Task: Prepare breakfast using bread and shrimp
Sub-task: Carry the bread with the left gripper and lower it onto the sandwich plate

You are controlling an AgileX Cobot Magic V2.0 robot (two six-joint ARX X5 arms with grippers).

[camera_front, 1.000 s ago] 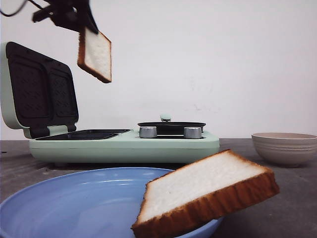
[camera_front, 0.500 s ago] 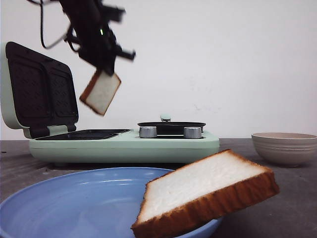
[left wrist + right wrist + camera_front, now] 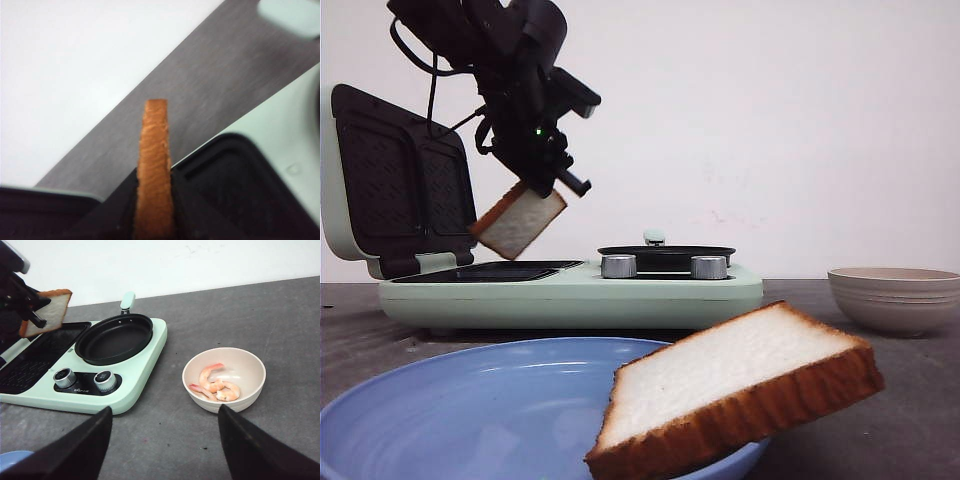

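One slice of bread point(image 3: 517, 221) hangs tilted in the clenched jaws of the left gripper point(image 3: 535, 185), just above the open sandwich maker point(image 3: 570, 290); the other slice point(image 3: 735, 385) rests on the rim of the blue plate point(image 3: 470, 400). To seat it well, I judge the arm should level the slice over the dark grill plate point(image 3: 485, 271) before releasing. The right gripper's point(image 3: 162, 440) jaws stand spread and empty near the shrimp point(image 3: 216, 384) in their bowl point(image 3: 252, 385) on the surface; the left fingertips' contact is mostly cropped.
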